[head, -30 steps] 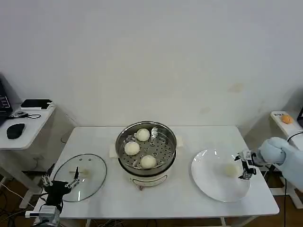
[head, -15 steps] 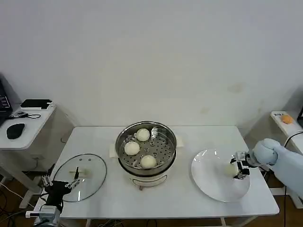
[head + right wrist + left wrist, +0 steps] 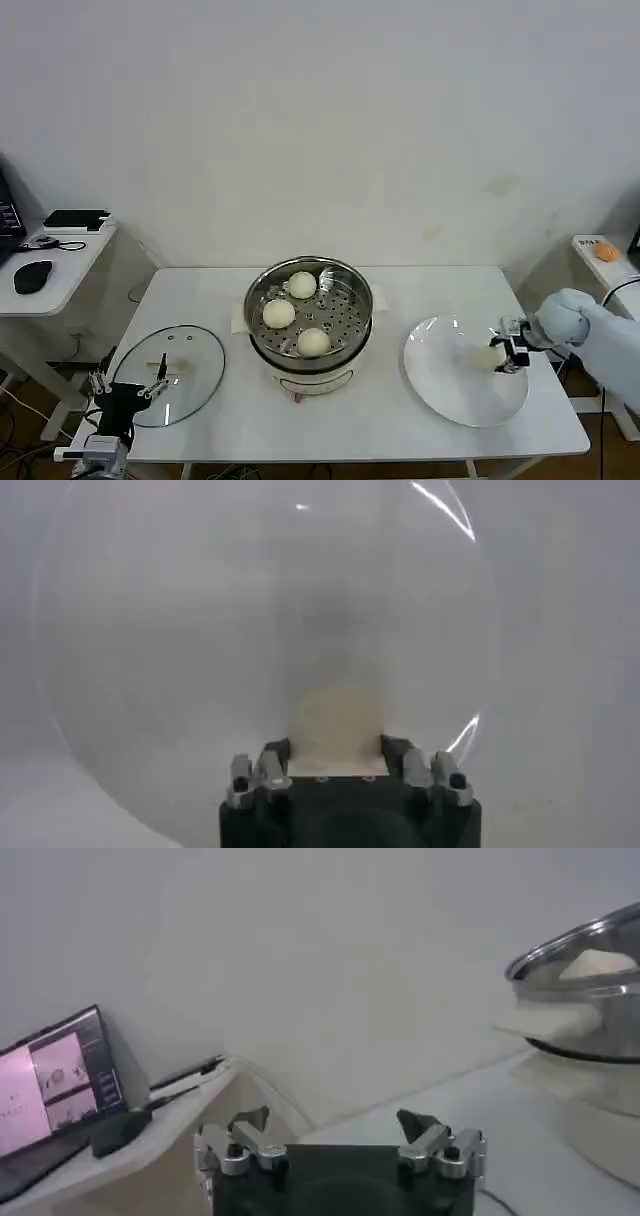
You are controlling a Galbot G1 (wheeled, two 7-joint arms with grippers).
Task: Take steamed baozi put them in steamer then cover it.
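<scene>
Right pincer [image 3: 336, 755] closed on last baozi [image 3: 336, 725], over plate [image 3: 150, 630]

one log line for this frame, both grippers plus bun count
right gripper: closed on last pale round baozi over white plate | left gripper: open, parked | steel steamer: three buns | glass lid: off

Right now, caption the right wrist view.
Right gripper closing around the last pale round baozi on the flat white plate.

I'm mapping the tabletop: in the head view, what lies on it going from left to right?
Round clear glass lid → shiny stainless-steel steamer pot holding three pale buns → flat white plate → fourth pale bun between the right gripper's fingers.
</scene>
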